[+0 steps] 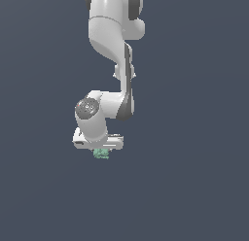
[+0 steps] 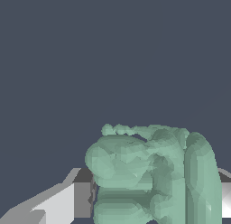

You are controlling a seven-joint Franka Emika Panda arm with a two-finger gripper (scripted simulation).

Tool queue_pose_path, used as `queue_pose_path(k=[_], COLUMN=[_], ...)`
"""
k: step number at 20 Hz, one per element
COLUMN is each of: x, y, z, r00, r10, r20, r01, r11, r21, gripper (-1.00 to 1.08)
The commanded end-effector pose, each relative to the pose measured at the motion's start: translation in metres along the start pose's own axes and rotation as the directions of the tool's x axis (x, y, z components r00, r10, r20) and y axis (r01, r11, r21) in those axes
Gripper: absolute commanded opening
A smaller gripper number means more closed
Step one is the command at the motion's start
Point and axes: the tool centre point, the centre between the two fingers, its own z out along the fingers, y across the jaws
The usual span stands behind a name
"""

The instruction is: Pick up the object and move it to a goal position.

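Observation:
The object (image 1: 101,153) is a small mint-green lumpy item that sticks out just below the white hand of my gripper (image 1: 100,150) in the exterior view. In the wrist view the object (image 2: 149,173) fills the whole gap of the gripper (image 2: 155,207). One grey-white finger (image 2: 63,203) presses against one side of it, and the edge of the other finger (image 2: 225,196) meets the opposite side. The gripper is shut on the object. The fingertips themselves are hidden behind the hand in the exterior view.
A plain dark blue-grey surface (image 1: 194,186) lies all around. The white arm (image 1: 109,36) reaches in from the top of the exterior view.

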Motion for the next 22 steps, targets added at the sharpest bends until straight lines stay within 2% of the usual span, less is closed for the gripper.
queue_pose_path(k=[1, 9, 22], x=[-0.004, -0.028, -0.083], y=[-0.004, -0.024, -0.070], z=[-0.009, -0.057, -0.168], r00=[1.000, 1.000, 1.000], r10=[0.000, 0.000, -0.001], r20=[-0.001, -0.001, -0.001], r01=[0.000, 0.000, 0.001], r11=[1.000, 1.000, 1.000], r21=[0.000, 0.000, -0.001], gripper=[-1.00, -1.00, -1.00])
